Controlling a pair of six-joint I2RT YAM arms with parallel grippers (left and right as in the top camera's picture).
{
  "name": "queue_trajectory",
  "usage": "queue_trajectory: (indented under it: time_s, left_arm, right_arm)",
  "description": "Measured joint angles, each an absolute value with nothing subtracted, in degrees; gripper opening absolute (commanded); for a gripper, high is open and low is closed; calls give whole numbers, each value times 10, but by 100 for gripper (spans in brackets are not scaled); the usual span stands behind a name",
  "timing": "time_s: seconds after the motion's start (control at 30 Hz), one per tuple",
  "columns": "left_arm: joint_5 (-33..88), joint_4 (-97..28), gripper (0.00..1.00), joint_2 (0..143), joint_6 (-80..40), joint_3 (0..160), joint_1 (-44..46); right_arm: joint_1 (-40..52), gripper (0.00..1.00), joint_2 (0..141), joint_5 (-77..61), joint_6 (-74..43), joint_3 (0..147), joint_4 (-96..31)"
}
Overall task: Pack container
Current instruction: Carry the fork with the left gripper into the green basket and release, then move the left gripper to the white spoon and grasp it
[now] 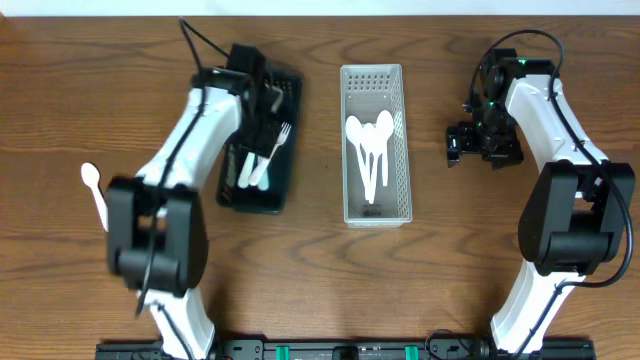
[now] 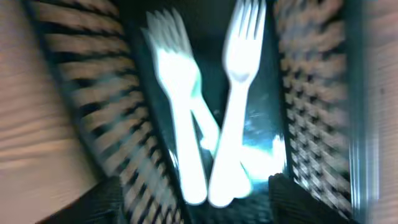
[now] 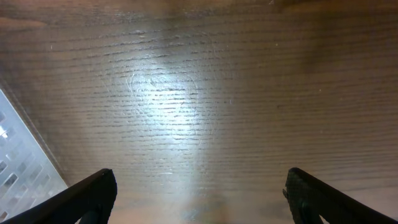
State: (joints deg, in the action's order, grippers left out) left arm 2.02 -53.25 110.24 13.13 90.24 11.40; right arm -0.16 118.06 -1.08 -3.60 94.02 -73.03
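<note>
A black slatted tray (image 1: 292, 88) lies left of centre on the wooden table (image 1: 90, 80), holding white plastic forks (image 1: 268, 160) in its lower half. The left gripper (image 1: 262, 104) hangs over the tray's upper end. In the blurred left wrist view, two forks cross at the handles, and the dark fingers (image 2: 102, 202) stand apart at the bottom corners of the frame with the handle ends between them; whether they touch the forks cannot be told. At the centre sits a white perforated container (image 1: 375, 80) with several white spoons (image 1: 370, 140) inside. One more white spoon (image 1: 92, 178) lies loose at the far left. The right gripper (image 1: 455, 147) sits just right of the container, its jaws wide apart over bare wood.
</note>
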Motion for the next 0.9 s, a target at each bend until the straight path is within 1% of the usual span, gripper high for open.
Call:
queue_trajectory:
  time_s: [0.13,0.23,0.33,0.47,0.67,0.9]
  left_arm:
    - [-9,-532,80,991,114,921,70]
    - [-22,-534,81,926,96,936,1]
    - [-34,-543,82,897,86,940,-76]
    - [-37,-551,83,909,79,934,-163]
    - [-39,-552,84,966,77,891,-263]
    - [-29,-539,84,1045,77,840,-326]
  right_arm:
    - [-2,90,1181,-11,-36,940,-730]
    - [-2,90,1181,-11,-36,940,-731]
    - [-2,90,1181,-11,-36,940,-731]
    - [-2,90,1181,-11,-36,940,-730]
    - [-2,91,1181,-11,-34,940,-730]
    - [-2,90,1181,-11,-33,940,-731]
